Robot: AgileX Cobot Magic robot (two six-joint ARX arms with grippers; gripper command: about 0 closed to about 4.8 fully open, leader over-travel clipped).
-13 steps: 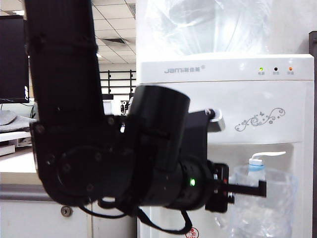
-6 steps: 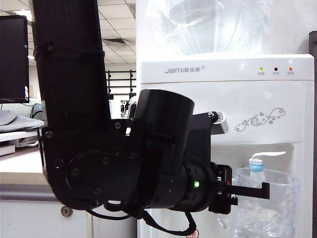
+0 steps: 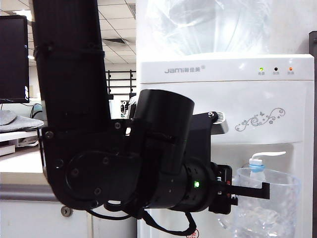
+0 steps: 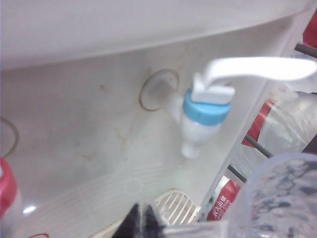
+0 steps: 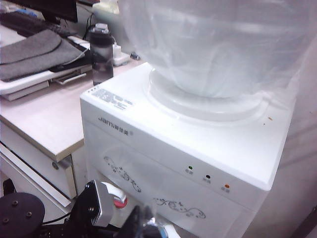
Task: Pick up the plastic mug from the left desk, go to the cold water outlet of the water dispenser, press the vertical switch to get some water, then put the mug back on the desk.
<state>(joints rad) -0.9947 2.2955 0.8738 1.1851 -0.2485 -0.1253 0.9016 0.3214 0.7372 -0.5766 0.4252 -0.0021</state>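
My left gripper [image 3: 249, 191] is shut on the thin clear handle of the plastic mug [image 3: 270, 206]. It holds the mug upright in front of the water dispenser [image 3: 225, 99], its rim just in front of the cold water outlet [image 3: 256, 167]. In the left wrist view the blue-collared cold water outlet [image 4: 205, 106] and its vertical switch [image 4: 257, 69] stand free above the mug [image 4: 280, 196], and the left gripper [image 4: 141, 223] is pinched on the handle. My right gripper [image 5: 142, 216] hovers in front of the dispenser [image 5: 198, 144], shut with nothing in it.
The left desk [image 3: 17, 173] with its keyhole lock [image 3: 64, 211] lies behind the left arm [image 3: 99, 163]. A red-collared tap [image 4: 7, 191] sits beside the cold one. A smoky bottle [image 5: 101, 54] and grey pad [image 5: 34, 52] rest on the desk [image 5: 44, 119]. A drip grille [image 4: 176, 208] lies below the taps.
The left arm and the mug have edged a little to the right and down in the exterior view, then stayed still over the last half second.
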